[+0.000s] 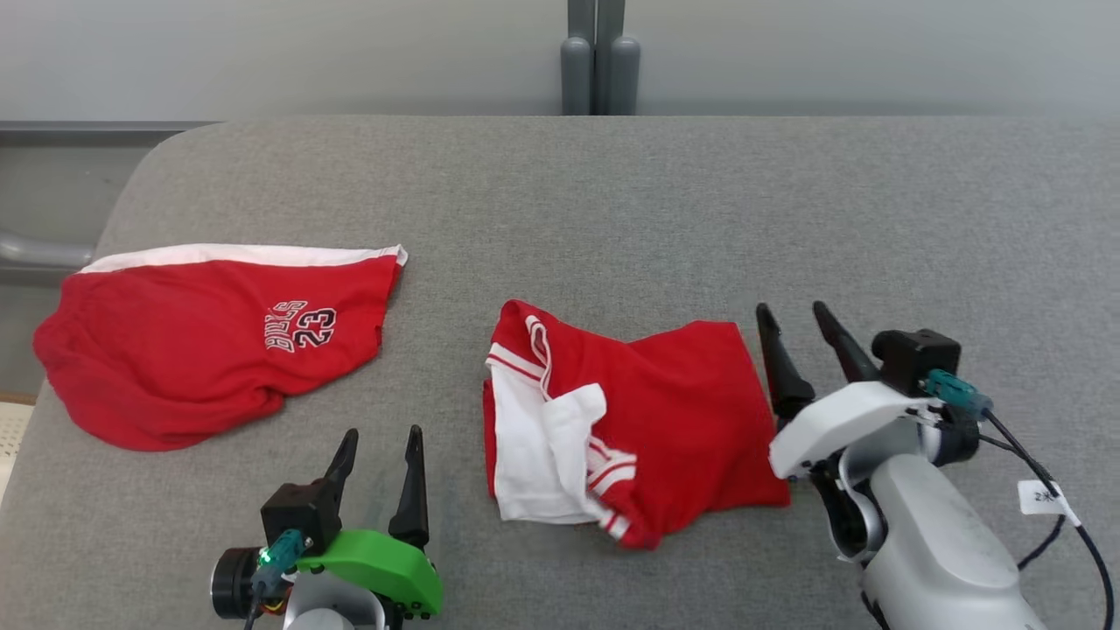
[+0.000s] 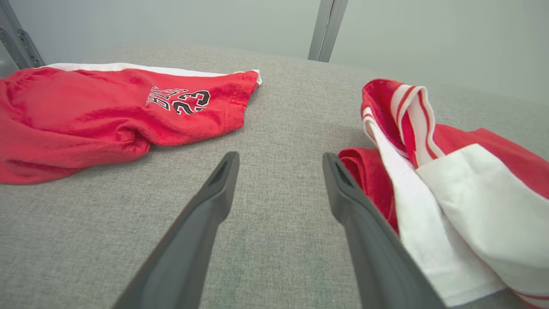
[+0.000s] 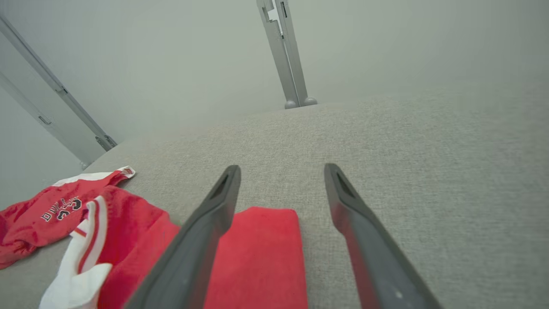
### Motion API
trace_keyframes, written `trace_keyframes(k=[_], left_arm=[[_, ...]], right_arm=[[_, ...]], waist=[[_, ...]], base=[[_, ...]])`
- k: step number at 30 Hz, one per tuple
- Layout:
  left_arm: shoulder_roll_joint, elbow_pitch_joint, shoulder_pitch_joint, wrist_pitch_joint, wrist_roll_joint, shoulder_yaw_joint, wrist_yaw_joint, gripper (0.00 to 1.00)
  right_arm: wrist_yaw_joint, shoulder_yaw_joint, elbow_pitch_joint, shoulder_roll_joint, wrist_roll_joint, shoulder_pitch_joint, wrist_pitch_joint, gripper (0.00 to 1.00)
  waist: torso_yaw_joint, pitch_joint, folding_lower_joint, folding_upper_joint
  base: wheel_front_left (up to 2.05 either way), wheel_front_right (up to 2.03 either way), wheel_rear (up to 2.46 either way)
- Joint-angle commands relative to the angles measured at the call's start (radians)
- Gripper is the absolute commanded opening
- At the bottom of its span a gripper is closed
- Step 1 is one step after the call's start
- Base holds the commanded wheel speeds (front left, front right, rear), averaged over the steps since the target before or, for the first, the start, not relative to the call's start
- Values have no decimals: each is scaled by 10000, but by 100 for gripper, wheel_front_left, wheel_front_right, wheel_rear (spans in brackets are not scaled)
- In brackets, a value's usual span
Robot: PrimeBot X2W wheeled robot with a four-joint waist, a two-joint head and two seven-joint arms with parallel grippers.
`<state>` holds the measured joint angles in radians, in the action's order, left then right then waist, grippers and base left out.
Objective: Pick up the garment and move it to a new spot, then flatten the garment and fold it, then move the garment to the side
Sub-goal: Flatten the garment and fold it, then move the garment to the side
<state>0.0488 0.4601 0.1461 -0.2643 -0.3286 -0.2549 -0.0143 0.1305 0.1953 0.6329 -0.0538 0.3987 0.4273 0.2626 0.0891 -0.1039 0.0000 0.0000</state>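
The garment [image 1: 682,411] is red with white panels and striped trim. It lies loosely folded and rumpled on the grey padded table [image 1: 612,201], near the front middle. My right gripper [image 1: 792,308] stands open just off its right edge, holding nothing. In the right wrist view the right gripper [image 3: 282,167] hovers over the garment's [image 3: 257,249] red corner. My left gripper [image 1: 382,433] is open and bare at the front, left of the garment. In the left wrist view the left gripper [image 2: 281,156] has the garment [image 2: 472,180] beside its right finger.
Red shorts [image 1: 192,341] with a white band and the number 23 lie flat at the table's left, also seen as red shorts [image 2: 85,116] and red shorts [image 3: 38,214]. A grey post [image 1: 599,61] rises behind the table's far edge. Bare grey surface stretches across the back and right.
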Motion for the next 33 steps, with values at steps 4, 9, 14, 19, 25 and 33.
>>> trace_keyframes(k=[4,9,14,19,25,33], left_arm=[[36,-54,170,4,98,200,-80,100],[39,-116,-10,4,233,436,-114,100],[38,-194,-265,5,404,668,-138,100],[38,-315,-668,5,572,858,-203,100],[38,-473,-1090,5,596,980,-224,100],[38,-505,-1055,5,596,941,-216,100]], right_arm=[[1,-1233,-686,14,-1251,-782,21,100],[1,-1989,-1259,24,-1953,-1497,22,100],[1,-2239,-1545,24,-2184,-2137,22,100],[1,-2231,-1556,25,-1942,-2694,23,100],[1,-2089,-1444,24,-1980,-3061,23,100],[1,-1752,-1383,25,-1832,-2964,23,100]], waist=[[-437,48,0,0],[-696,146,0,0],[-917,373,0,0],[-1094,689,0,0],[-1203,878,0,0],[-1050,754,0,0]], base=[[0,0,0],[0,0,0],[0,0,0],[0,0,0],[0,0,0],[0,0,0]])
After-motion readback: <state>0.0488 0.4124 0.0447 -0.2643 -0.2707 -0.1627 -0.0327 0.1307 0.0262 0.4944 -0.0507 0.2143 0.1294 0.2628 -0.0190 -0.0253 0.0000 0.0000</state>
